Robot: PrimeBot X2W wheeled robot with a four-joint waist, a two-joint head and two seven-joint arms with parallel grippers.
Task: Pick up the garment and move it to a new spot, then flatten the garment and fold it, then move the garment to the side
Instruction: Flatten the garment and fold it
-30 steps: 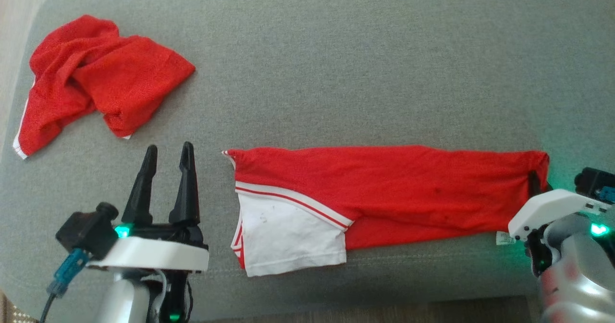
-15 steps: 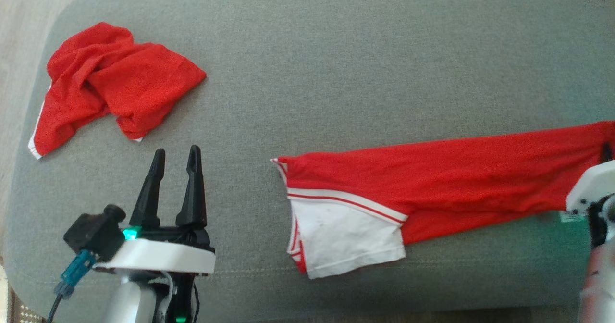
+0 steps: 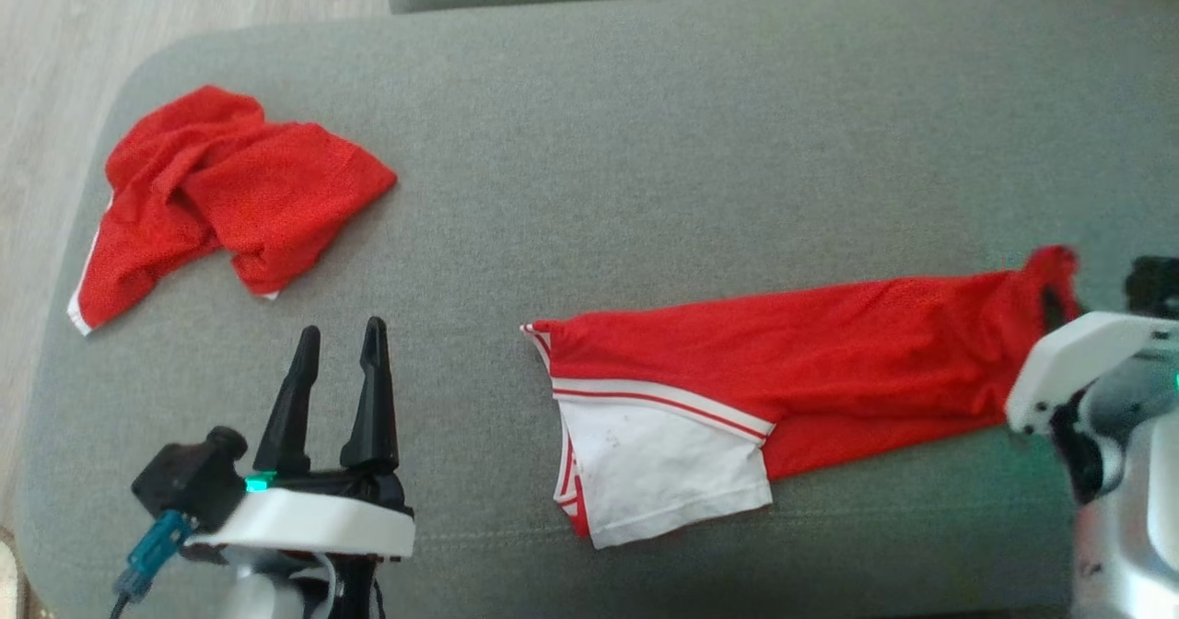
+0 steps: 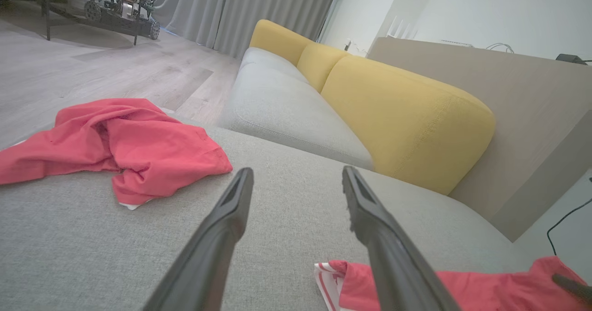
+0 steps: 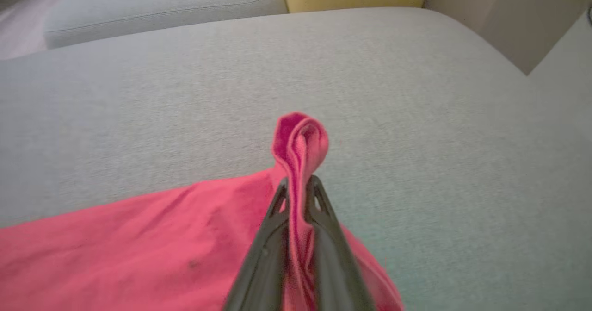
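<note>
The garment [image 3: 829,361] is a long red strip with a white panel at its left end, lying on the grey sofa cushion [image 3: 645,140]. My right gripper [image 3: 1050,304] is shut on its right end, which is lifted a little off the cushion. In the right wrist view a loop of red cloth [image 5: 299,139] sticks up between the closed fingers of the right gripper [image 5: 299,183]. My left gripper [image 3: 341,335] stands open at the lower left, apart from the garment. The left gripper [image 4: 296,172] holds nothing, with the garment [image 4: 485,288] low on the right.
A second red cloth [image 3: 221,195] lies crumpled at the cushion's far left, also in the left wrist view [image 4: 115,139]. Wooden floor [image 3: 138,2] lies beyond the cushion's left edge. Yellow back cushions [image 4: 393,112] stand behind another grey seat [image 4: 286,102].
The head view has shifted. Measured against the crumpled cloth, the garment has slid to the right with my right gripper, and its right end now angles toward the back. The left gripper stays open.
</note>
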